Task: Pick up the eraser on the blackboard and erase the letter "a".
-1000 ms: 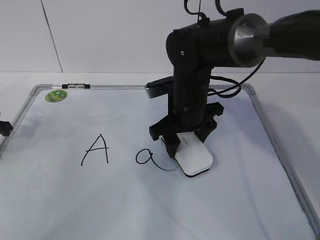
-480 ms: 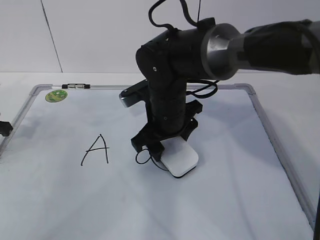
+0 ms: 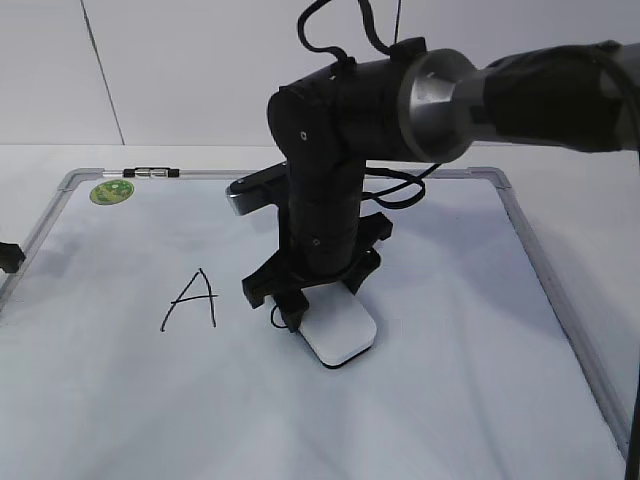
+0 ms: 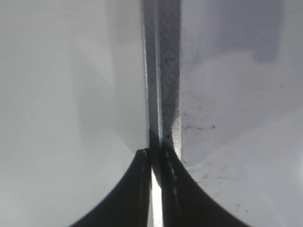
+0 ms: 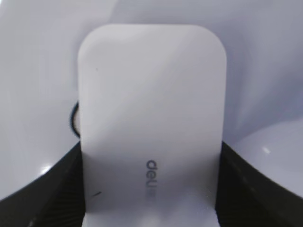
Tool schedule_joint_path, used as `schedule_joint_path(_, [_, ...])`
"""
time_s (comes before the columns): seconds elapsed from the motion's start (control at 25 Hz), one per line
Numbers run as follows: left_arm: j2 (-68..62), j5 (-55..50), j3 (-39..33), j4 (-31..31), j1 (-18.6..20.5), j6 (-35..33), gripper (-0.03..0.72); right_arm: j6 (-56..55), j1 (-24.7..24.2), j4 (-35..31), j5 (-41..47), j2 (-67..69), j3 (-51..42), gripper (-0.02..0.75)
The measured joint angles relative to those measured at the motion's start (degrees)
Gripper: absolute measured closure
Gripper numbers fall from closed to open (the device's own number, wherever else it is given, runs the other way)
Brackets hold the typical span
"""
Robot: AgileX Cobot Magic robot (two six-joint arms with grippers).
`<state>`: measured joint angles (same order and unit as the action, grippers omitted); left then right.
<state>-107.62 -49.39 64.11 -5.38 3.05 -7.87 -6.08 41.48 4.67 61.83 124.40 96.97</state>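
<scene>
Eraser (image 3: 340,330) covering letter "a" (image 3: 277,318), capital A (image 3: 193,298) beside

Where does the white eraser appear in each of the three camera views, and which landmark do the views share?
Exterior view: the eraser lies low and centre on the blackboard, under the right gripper.
Left wrist view: not in it; only the board's frame shows.
Right wrist view: the eraser fills the centre, between the fingers.
Shared landmark: the blackboard's white surface.
</scene>
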Motion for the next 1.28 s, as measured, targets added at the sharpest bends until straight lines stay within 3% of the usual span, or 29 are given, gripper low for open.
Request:
schedule_joint_path(0.24, [0.0,-0.09,0.0,-0.01,0.0,0.0,0.671,0.0,2.97,-0.9,-0.9,0.08,0.0,0.222])
schedule_joint_path(0.56, [0.0,-0.09,0.0,-0.01,0.0,0.0,0.671,-2.53,3.23,1.09,-0.8,0.12,0.0,0.223])
schedule_joint_path(1.28, [0.0,-0.09,0.0,0.57,-0.1,1.2,0.671,-4.16,-4.73,1.97,1.82,0.22,0.13,0.223])
